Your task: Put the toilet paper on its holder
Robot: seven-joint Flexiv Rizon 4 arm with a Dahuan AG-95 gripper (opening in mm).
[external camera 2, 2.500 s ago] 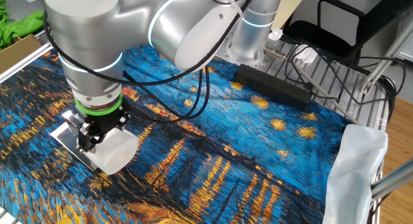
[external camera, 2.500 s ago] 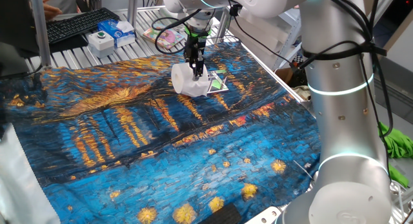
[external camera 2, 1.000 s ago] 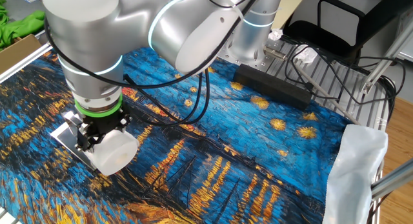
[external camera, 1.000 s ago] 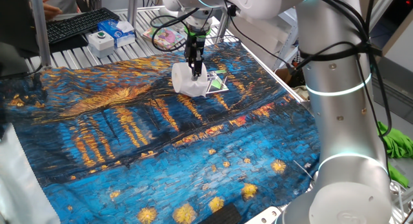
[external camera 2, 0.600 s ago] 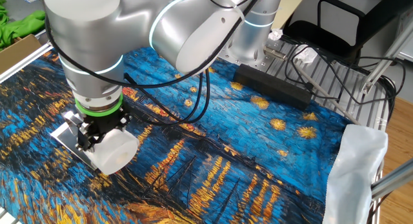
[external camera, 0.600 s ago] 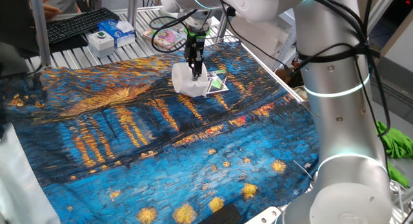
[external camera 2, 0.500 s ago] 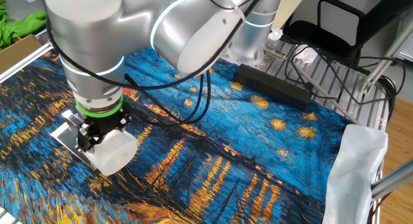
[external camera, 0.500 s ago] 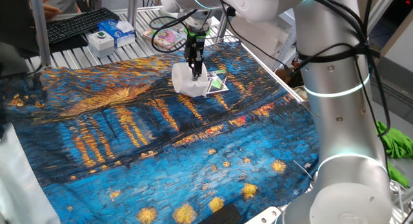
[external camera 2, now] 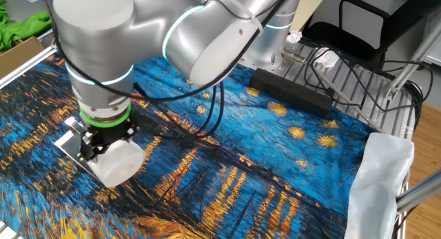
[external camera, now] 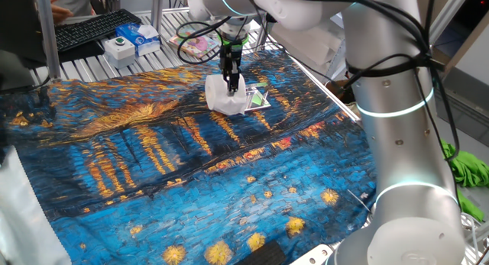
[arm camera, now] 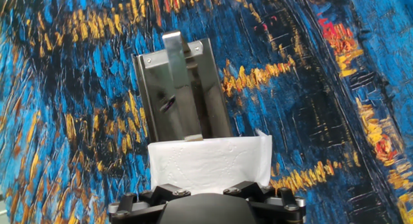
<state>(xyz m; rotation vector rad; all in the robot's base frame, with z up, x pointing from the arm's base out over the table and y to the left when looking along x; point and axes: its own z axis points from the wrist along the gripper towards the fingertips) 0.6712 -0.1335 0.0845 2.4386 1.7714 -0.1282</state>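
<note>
The gripper (external camera 2: 98,147) points straight down and grasps the toilet paper (external camera 2: 117,163) across its width; the roll is held on its side above the painted blue and yellow cloth (external camera: 153,158), by the holder (arm camera: 181,95); in the hand view the chrome holder lies at 12 o'clock from the roll (arm camera: 208,161), its upright strip at the far end; nothing stands between them. At 10 o'clock of the roll (external camera: 226,98), well apart, stand a white box with a green button (external camera: 118,46) and a keyboard (external camera: 92,27).

Arm (external camera: 393,135) arched over the table, tool (external camera 2: 105,144) straight down, jaws wide around the roll.
</note>
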